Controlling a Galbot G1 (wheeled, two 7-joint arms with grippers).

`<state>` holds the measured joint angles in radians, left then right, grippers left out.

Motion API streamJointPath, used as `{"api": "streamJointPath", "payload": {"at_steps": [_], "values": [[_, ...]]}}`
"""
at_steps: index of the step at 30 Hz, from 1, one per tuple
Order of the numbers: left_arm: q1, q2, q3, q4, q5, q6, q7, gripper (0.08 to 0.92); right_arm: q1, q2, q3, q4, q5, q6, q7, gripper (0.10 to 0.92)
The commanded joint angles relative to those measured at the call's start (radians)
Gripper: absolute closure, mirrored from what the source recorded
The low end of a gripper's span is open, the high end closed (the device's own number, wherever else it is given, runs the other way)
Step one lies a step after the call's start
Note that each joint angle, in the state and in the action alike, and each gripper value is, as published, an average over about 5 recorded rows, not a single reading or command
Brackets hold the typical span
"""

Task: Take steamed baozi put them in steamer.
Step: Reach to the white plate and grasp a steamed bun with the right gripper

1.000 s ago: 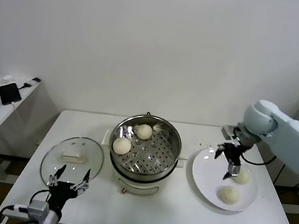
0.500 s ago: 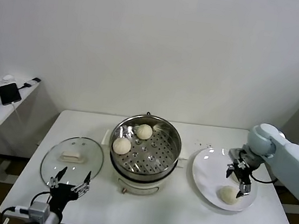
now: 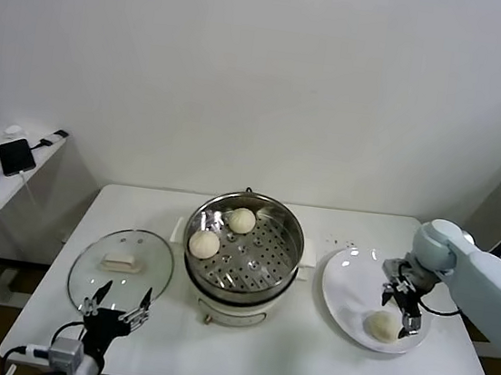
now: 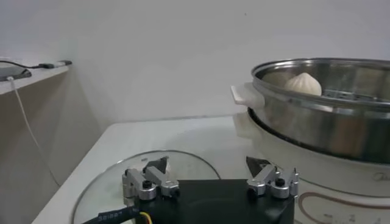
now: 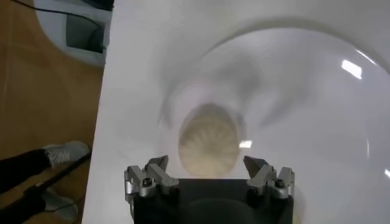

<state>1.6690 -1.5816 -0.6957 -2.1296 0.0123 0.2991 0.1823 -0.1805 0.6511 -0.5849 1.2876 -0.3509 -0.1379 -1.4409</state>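
At right of the head view: right gripper (image 3: 400, 302) over the plate (image 3: 347, 291), fingers spread wide, holding nothing.
One bun (image 3: 383, 326) lies on the plate just below the open fingers; two buns (image 3: 204, 244) (image 3: 242, 220) sit in the steamer (image 3: 292, 238) at centre. Left gripper (image 3: 115, 304) at lower left, fingers apart, empty. No legible writing.

The buns (image 3: 204, 243) are cream-white — one (image 5: 209, 139) shows fine pleats fanning from its top. The steamer (image 3: 243, 246) is shiny silver, its floor dotted with holes, on a white base. The plate (image 3: 347, 291) and table (image 3: 303, 359) are white — the lid (image 3: 122, 263) clear glass with a white handle.
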Motion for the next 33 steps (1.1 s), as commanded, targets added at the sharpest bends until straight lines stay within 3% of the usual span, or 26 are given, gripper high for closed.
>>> {"api": "streamJointPath", "payload": {"at_steps": [1,21,33], "values": [[-0.002,0.002,0.002,0.004,-0.001,-0.001,0.001,0.177,-0.019,0.017,0.015,-0.03,-0.017,0.008,0.01,0.202],[-0.008,0.003,0.004,0.02,-0.003,-0.001,0.0,0.177,-0.051,0.047,0.04,-0.049,-0.06,0.004,0.011,0.211],[-0.013,0.002,0.009,0.025,0.0,-0.002,0.0,0.177,-0.047,0.043,0.069,-0.052,-0.05,-0.004,0.013,0.485]]}}
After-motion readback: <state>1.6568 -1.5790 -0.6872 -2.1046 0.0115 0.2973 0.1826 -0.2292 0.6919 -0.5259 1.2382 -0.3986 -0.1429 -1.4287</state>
